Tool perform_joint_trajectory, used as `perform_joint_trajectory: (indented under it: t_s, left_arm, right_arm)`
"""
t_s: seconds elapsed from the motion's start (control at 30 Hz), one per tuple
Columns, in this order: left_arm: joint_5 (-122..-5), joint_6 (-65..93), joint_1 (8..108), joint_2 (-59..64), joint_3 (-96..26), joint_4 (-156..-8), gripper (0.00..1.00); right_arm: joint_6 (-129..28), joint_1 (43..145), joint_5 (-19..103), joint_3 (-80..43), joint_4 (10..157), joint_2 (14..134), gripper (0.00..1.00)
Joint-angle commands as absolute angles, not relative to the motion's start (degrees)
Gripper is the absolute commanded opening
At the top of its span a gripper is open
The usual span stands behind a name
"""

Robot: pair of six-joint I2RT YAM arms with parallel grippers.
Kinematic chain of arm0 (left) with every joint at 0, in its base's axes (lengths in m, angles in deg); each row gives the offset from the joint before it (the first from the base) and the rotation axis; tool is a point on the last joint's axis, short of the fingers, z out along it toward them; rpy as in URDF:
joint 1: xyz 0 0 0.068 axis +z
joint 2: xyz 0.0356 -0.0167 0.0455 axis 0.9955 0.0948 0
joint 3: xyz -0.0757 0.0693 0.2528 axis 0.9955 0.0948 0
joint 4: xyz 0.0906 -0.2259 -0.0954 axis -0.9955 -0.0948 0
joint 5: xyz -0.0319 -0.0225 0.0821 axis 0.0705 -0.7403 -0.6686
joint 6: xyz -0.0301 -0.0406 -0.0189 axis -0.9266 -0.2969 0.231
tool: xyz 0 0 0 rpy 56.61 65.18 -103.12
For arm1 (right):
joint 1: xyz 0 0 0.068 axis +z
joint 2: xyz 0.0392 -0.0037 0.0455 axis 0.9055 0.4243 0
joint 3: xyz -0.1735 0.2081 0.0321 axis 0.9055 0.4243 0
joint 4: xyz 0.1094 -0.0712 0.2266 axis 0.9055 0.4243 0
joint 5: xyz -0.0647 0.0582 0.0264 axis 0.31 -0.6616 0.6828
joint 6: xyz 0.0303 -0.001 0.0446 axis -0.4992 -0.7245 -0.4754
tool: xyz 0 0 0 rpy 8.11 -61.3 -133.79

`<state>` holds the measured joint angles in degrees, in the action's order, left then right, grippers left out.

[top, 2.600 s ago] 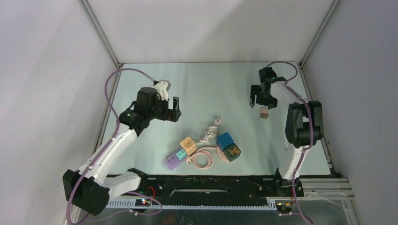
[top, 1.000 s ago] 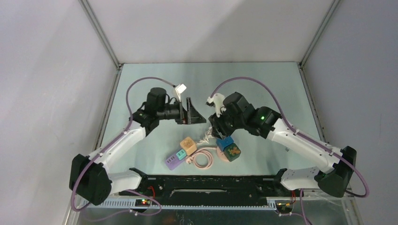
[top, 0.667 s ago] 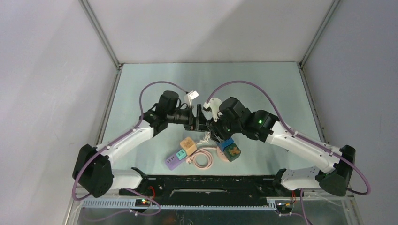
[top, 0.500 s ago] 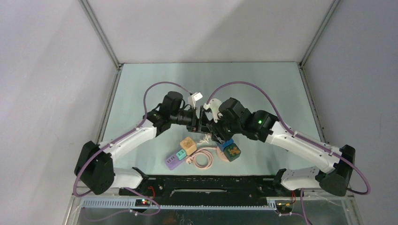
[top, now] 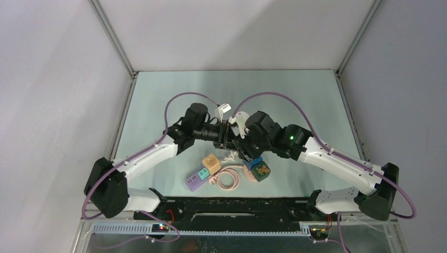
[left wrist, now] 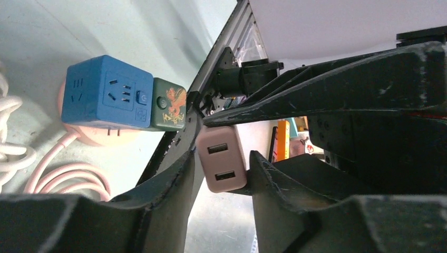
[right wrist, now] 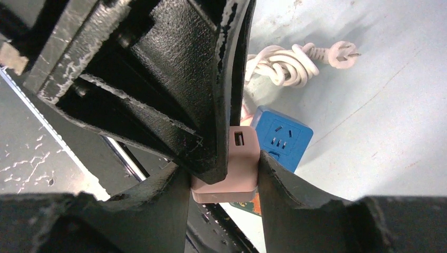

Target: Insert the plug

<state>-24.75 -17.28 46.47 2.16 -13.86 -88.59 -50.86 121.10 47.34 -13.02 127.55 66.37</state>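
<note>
Between the two wrists, above the table [top: 295,95], the pink plug [right wrist: 242,168] is held clear of the surface. On one side the right gripper [right wrist: 224,176] is clenched on it, one finger against each flank. From the opposite side the left gripper [left wrist: 221,176] is still closing its fingers toward both flanks, and the plug's two USB ports face the left wrist camera. Below, the blue socket cube [left wrist: 105,97] lies on the table, apart from the plug, with a green cube [left wrist: 168,104] touching it.
</note>
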Motion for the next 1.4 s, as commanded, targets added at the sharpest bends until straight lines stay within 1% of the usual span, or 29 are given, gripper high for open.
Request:
perform_joint_trajectory:
  t_s: [0.0, 0.07, 0.17, 0.2, 0.23, 0.3, 0.33, 0.4, 0.47, 0.53, 0.6, 0.83, 0.97, 1.1, 1.17, 1.27, 1.37]
  left_arm:
    - [-20.1, -20.1, 44.3, 2.3, -15.0, -85.0, 0.40]
    - [-20.0, -20.4, 44.2, 2.4, -14.6, -84.4, 0.29]
    - [-19.8, -20.3, 44.3, 2.9, -14.7, -84.3, 0.04]
    - [-20.0, -20.1, 44.3, 3.0, -14.8, -84.4, 0.01]
    - [-20.6, -19.8, 44.3, 3.1, -15.0, -84.8, 0.00]
    - [-21.6, -18.7, 44.4, 3.3, -15.7, -86.1, 0.00]
    - [-22.3, -18.1, 44.6, 3.5, -16.2, -86.9, 0.00]
    - [-24.5, -17.0, 45.4, 3.5, -16.8, -87.9, 0.00]
    - [-26.7, -16.8, 46.6, 3.3, -16.8, -87.5, 0.00]
    - [-28.3, -17.0, 48.3, 3.3, -16.6, -86.6, 0.00]
    - [-29.8, -16.3, 50.3, 3.3, -16.5, -85.9, 0.00]
    - [-38.3, -4.4, 55.3, 1.9, -19.9, -96.5, 0.00]
    - [-44.1, 3.0, 57.1, -1.1, -21.3, -103.1, 0.00]
    - [-51.3, 10.9, 57.5, -6.0, -22.9, -110.0, 0.00]
    - [-54.3, 15.5, 57.5, -9.2, -23.3, -113.0, 0.00]
    - [-58.6, 20.6, 57.5, -14.0, -22.3, -115.7, 0.00]
    - [-62.0, 23.1, 57.5, -19.2, -19.9, -115.2, 0.00]
  right_arm:
    - [-52.2, 121.1, 52.6, -13.5, 123.2, 65.3, 0.00]
    - [-52.3, 121.1, 53.2, -13.5, 123.0, 65.4, 0.00]
    - [-53.5, 121.1, 56.4, -13.5, 122.9, 65.8, 0.00]
    - [-53.6, 121.1, 56.9, -13.5, 122.8, 65.8, 0.00]
    - [-53.7, 121.1, 57.4, -13.3, 122.5, 65.8, 0.01]
    - [-53.8, 121.0, 58.5, -13.0, 121.6, 65.8, 0.07]
    - [-54.1, 120.9, 59.3, -12.9, 121.3, 65.8, 0.11]
    - [-54.8, 120.4, 60.3, -12.4, 119.9, 65.6, 0.40]
    - [-55.5, 119.3, 60.1, -11.6, 118.4, 65.0, 0.58]
    - [-55.9, 118.1, 59.5, -10.6, 117.0, 64.0, 0.72]
    - [-56.3, 116.7, 58.3, -9.8, 116.1, 63.1, 0.78]
    - [-56.7, 112.7, 55.1, -7.4, 116.2, 59.8, 0.90]
    - [-57.8, 109.8, 51.9, -4.5, 116.4, 56.7, 0.92]
    - [-58.8, 107.0, 50.1, -1.1, 116.3, 52.8, 0.94]
    - [-59.2, 105.0, 47.3, 0.8, 116.0, 51.1, 0.95]
    - [-59.1, 101.8, 44.2, 3.1, 116.1, 49.0, 0.95]
    - [-59.2, 99.2, 42.3, 4.5, 116.7, 47.8, 0.95]
